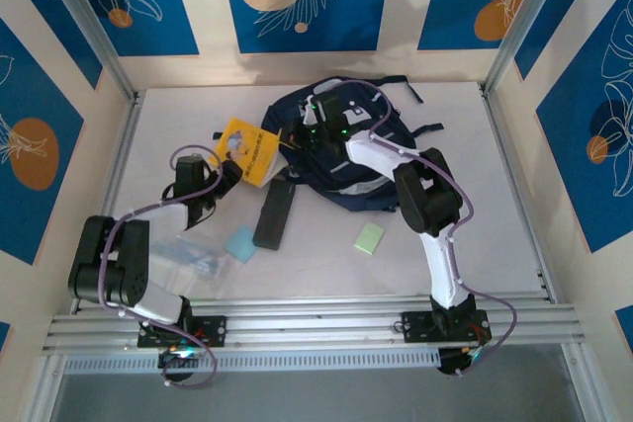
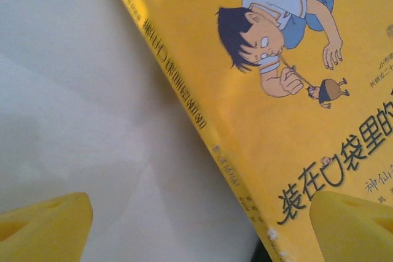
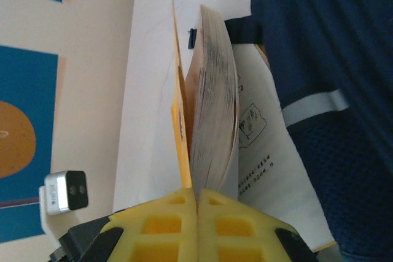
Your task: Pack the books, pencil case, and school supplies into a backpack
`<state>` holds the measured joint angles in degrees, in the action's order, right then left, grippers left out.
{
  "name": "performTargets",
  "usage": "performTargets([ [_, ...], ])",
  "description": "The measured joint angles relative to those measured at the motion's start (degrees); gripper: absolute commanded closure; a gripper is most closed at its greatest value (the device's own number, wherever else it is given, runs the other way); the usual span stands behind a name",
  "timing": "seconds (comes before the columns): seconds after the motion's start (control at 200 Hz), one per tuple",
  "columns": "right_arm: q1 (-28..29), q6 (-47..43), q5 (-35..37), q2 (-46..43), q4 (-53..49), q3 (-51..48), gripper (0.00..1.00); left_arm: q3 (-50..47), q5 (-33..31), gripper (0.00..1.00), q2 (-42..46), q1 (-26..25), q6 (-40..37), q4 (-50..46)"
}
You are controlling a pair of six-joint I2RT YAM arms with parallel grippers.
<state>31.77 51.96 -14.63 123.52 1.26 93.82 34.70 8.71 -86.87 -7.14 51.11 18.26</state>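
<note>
While the yellow book sits left of centre just beside the backpack, right gripper pinching its cover edge, left gripper spread wide at its spine, packing looks barely begun: pencil case, blue pad, green pad, clear plastic lie out lower down.

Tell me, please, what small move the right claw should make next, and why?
Probably draw the orange-yellow book a little toward the backpack: the right claw looks shut on its splayed edge, beside the backpack, while the left claw stands open over the book's spine, gripping nothing.
</note>
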Motion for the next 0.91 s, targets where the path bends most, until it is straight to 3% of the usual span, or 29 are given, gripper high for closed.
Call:
performTargets([
  [0.255, -1.8, 3.9, -1.3, -2.1, 4.5, -5.9, 1.0, 0.7, 0.8, 0.1, -8.3, -3.5, 5.4, 12.7],
  [0.555, -3.3, 7.1, -2.7, -2.3, 8.4, -9.5, 1.0, 3.5, -0.1, 0.2, -13.5, -6.6, 8.6, 20.0],
  [0.71, -3.4, 7.9, -3.0, -2.4, 9.2, -10.0, 1.0, 3.7, -0.4, 0.4, -15.2, -6.7, 9.8, 21.6],
  [0.905, -3.8, 8.5, -3.3, -2.8, 10.5, -10.4, 1.0, 3.7, -2.2, 0.73, -15.0, -6.6, 10.1, 21.8],
])
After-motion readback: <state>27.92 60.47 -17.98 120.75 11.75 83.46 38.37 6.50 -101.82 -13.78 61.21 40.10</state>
